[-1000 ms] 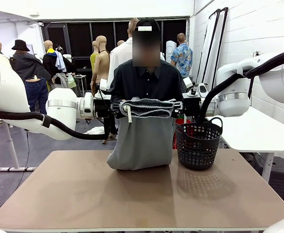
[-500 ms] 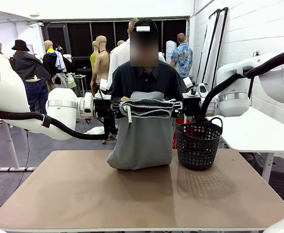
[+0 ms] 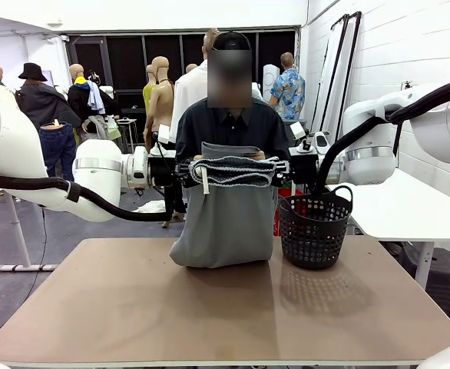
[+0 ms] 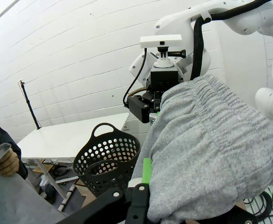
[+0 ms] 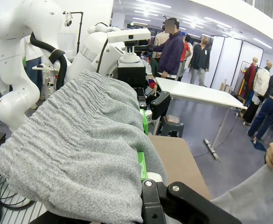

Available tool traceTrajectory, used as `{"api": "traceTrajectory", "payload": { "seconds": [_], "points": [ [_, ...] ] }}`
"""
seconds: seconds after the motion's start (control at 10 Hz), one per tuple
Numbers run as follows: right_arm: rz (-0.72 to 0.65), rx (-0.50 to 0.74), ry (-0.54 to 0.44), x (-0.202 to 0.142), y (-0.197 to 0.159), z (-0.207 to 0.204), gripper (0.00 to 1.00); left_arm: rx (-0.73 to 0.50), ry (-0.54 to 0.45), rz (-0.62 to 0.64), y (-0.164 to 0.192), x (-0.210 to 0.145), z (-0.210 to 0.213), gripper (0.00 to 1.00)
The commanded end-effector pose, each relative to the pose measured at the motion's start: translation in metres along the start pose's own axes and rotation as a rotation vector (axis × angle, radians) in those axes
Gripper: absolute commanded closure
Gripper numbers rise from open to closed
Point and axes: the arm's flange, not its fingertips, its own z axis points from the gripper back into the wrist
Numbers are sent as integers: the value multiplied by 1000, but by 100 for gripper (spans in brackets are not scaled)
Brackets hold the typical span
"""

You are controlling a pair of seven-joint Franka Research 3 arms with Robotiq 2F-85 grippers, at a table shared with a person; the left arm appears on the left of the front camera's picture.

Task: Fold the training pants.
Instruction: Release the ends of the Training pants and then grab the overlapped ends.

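left gripper and right gripper pinched shut on gathered waistband of grey jersey training pants, hanging beside black perforated basket

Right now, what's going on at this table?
Both arms hold the training pants up by the waistband above the table. The left gripper is shut on one end and the right gripper on the other, with the band stretched between them. The pants hang down, and their lower fold rests on the table. At the far side, the person's hand holds the loose grey end up behind the waistband. A black basket stands on the robot's right of the pants.
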Motion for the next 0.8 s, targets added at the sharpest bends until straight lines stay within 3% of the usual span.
{"api": "traceTrajectory", "payload": {
  "seconds": [0.0,0.7],
  "points": [
    [10,3,-2,1,2,0,100,-4,-6,-2,0,2,0,100],
    [10,3,-2,1,2,0,100,-4,-6,-2,0,2,0,100]
  ]
}}
